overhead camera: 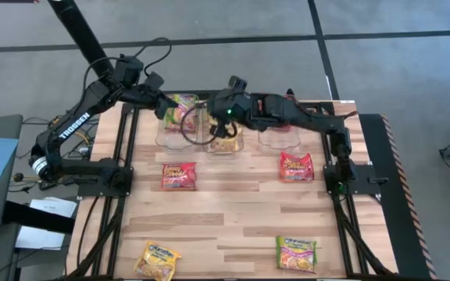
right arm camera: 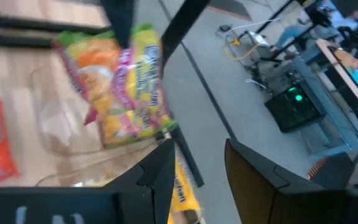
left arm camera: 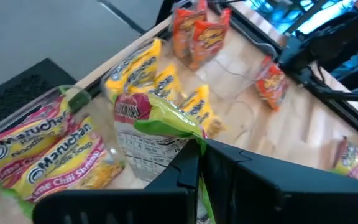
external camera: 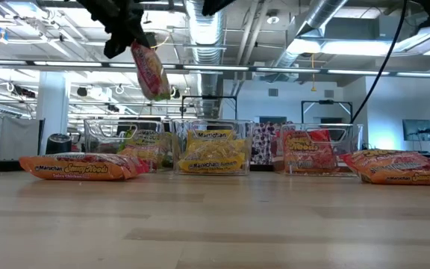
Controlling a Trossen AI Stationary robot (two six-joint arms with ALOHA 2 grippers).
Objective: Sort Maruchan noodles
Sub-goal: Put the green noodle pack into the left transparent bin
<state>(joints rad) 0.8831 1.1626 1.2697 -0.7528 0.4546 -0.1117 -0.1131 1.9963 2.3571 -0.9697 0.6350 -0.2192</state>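
We see three clear bins lined up along the far edge of the desk, and both arms reach over them, so that strip is crowded while the middle of the desk lies open. The left gripper hangs above the left bin with its fingers pinched tight on a green-and-pink packet, which dangles in the air by one edge, crinkled and tilted. The right gripper sits over the middle bin, fingers parted and holding nothing. That bin holds yellow packets, the right bin red-orange ones, and the left bin more green-and-pink ones. Loose on the desk we find a red-orange packet left of centre, another near the right edge, a yellow packet at the near left corner and a green-and-pink packet toward the near right corner, all well apart from one another
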